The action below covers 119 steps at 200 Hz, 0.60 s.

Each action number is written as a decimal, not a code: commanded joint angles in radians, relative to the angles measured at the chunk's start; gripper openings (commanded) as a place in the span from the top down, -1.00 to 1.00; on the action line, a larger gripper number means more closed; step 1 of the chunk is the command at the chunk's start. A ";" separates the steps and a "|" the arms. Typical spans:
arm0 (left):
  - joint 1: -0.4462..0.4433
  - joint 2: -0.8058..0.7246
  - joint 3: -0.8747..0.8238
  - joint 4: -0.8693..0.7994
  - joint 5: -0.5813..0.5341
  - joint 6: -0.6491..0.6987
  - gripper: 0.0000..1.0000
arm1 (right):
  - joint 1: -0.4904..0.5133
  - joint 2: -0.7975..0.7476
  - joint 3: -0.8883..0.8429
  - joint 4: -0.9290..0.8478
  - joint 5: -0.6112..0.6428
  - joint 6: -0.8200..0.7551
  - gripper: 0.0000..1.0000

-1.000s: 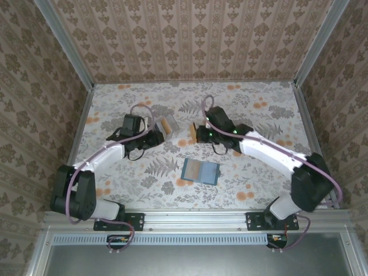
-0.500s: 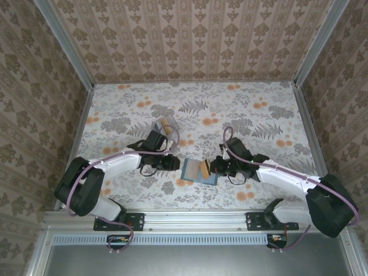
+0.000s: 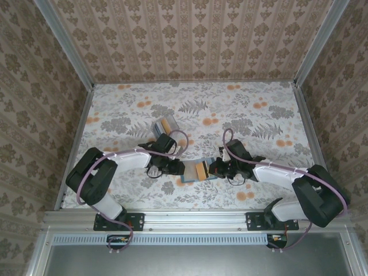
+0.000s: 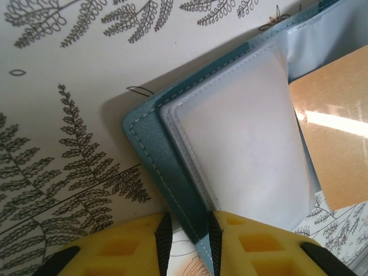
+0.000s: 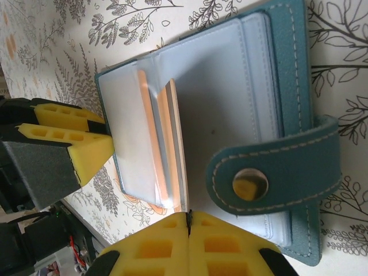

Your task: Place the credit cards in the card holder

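leaning inward, left gripper point(image 4: 188, 231) closing on wallet point(image 4: 150, 150), right gripper point(image 5: 188, 218) clamping card point(image 5: 173, 144)

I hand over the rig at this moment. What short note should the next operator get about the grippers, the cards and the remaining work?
Left gripper: closing on an edge of the open teal card holder.
Right gripper: shut on an orange card, held on edge over its clear sleeves.
Done: no card looks seated in a sleeve yet.
Remaining: slide this card in, then fetch the second orange card from the clear stand.
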 commanded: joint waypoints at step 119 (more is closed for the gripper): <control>0.006 0.042 -0.008 -0.023 -0.086 0.001 0.55 | -0.044 0.131 0.001 0.119 -0.057 -0.201 1.00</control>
